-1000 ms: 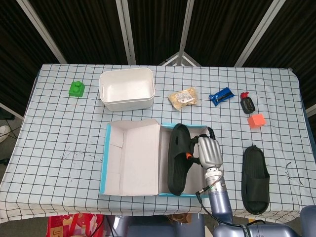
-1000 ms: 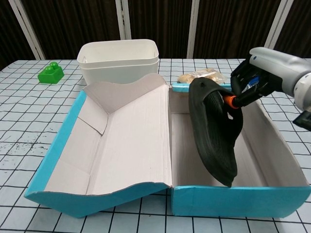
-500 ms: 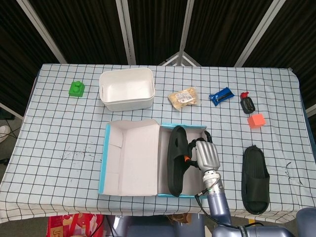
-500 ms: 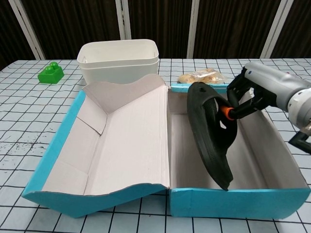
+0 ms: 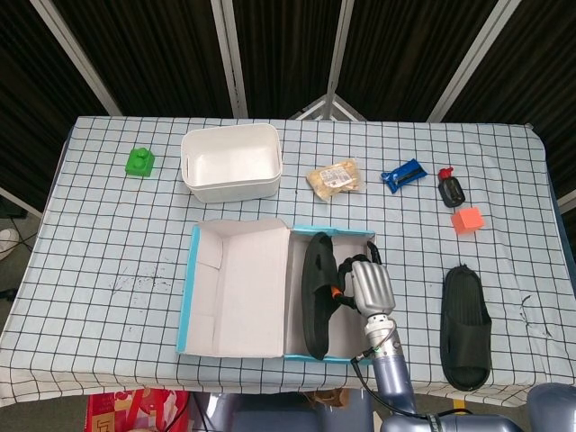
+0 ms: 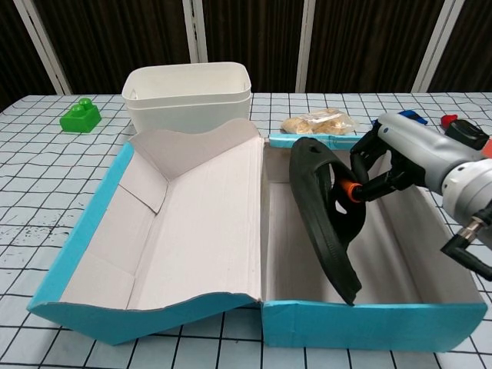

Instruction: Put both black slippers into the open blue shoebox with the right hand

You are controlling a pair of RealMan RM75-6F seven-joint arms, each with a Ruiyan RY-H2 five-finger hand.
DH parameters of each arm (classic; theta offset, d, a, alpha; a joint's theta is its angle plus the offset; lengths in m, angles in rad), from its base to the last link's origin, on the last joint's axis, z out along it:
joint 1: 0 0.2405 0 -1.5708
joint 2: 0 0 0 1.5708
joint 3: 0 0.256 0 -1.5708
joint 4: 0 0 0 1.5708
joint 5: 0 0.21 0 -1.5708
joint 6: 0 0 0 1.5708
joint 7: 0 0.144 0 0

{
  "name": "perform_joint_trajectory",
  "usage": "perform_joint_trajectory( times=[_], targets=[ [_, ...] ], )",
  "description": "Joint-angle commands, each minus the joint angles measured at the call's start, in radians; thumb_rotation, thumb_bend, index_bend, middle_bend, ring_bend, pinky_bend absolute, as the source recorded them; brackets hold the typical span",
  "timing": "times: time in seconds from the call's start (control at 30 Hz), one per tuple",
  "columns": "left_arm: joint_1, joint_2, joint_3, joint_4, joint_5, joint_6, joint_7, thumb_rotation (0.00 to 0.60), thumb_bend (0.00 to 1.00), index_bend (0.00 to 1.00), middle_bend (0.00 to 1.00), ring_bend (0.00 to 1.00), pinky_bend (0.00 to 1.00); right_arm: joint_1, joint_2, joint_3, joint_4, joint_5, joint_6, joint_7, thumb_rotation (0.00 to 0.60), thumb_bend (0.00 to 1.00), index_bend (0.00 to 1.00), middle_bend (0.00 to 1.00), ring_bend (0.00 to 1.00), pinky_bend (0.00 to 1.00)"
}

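Chest view shows the right hand (image 6: 388,157) gripping one black slipper (image 6: 323,215) on edge inside the open blue shoebox (image 6: 369,327), the shoe just to its left, while the second slipper (image 5: 466,326) lies on the table (image 5: 108,234).

The shoebox (image 5: 236,292) sits near the table's (image 5: 90,243) front edge. Inside its right half a slipper (image 5: 317,292) stands on edge, held by the right hand (image 5: 369,283). Right of the shoebox, well apart, the second slipper (image 5: 466,324) lies flat. Behind the shoebox stands a tub (image 5: 231,162), with a toy block (image 5: 139,162) to its left. Behind the shoebox's right half lies what looks like a snack packet (image 5: 333,178).
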Motion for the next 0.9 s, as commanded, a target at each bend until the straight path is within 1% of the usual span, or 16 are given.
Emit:
perform_joint_trajectory(
  times=[0.03,0.27,0.43,0.9],
  targets=[
    [0.0,-0.001,0.0,0.0,0.001,0.001,0.002,0.6,0.51,0.07,0.0,0.0,0.02,-0.005,-0.017,-0.001,0.035,-0.014,-0.007,0.009,0.6,0.61,0.76,0.56,0.35,0.02],
    [0.001,-0.001,-0.001,0.0,-0.002,0.002,0.004,0.6,0.51,0.07,0.0,0.0,0.02,-0.011,-0.045,-0.007,0.103,-0.046,-0.005,-0.008,0.6,0.63,0.77,0.56,0.35,0.02],
    [0.001,-0.002,-0.001,-0.001,0.0,0.003,0.007,0.6,0.51,0.07,0.0,0.0,0.02,-0.014,-0.066,-0.025,0.155,-0.09,0.012,-0.045,0.6,0.63,0.77,0.56,0.35,0.02],
    [0.002,-0.001,-0.002,-0.002,-0.001,0.004,0.005,0.6,0.51,0.07,0.0,0.0,0.02,-0.039,-0.115,-0.055,0.247,-0.136,-0.001,-0.077,0.6,0.63,0.77,0.56,0.35,0.02]
  ],
)
